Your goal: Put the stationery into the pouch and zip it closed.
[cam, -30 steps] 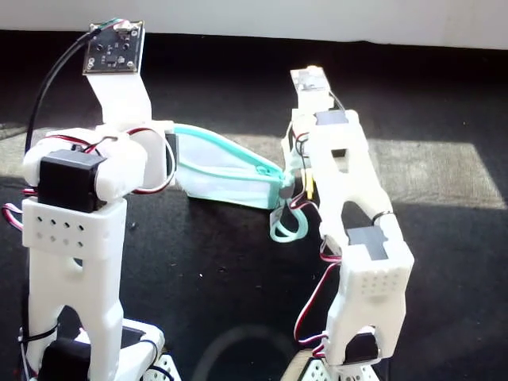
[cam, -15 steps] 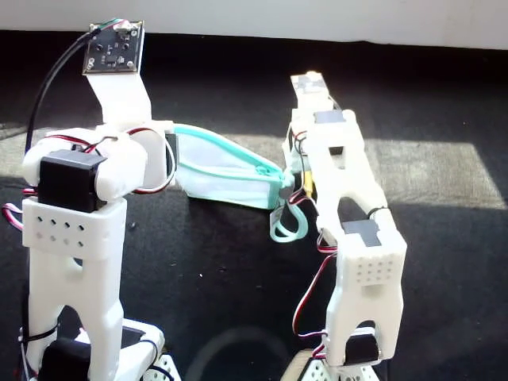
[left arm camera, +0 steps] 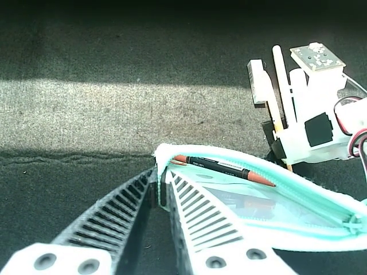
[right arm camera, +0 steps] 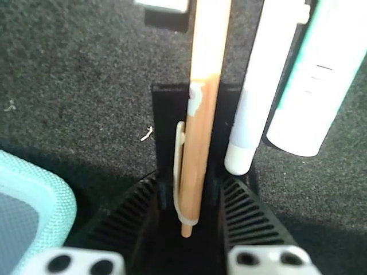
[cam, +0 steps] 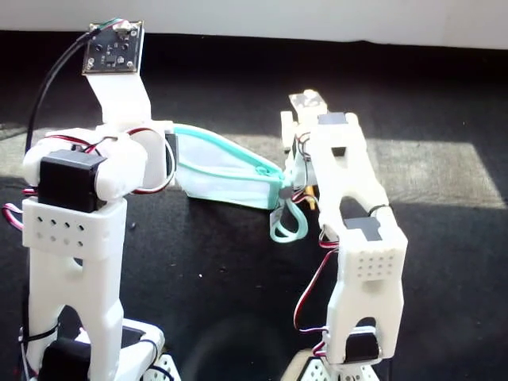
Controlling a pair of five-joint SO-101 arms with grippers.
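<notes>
One end of the mint-green fabric pouch (cam: 226, 178) is hidden behind the white left arm (cam: 119, 171). The far end of the slim orange pen (right arm camera: 200, 126) is cut off by the picture's edge.

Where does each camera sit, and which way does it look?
High view: above, looking down on the table; left arm, right arm, pouch between.
Left wrist view: on left wrist, looking along the left end effector, shut on the pouch.
Right wrist view: on right wrist, looking along the right end effector, shut on an orange pen.
Shared: all show the pouch.
</notes>
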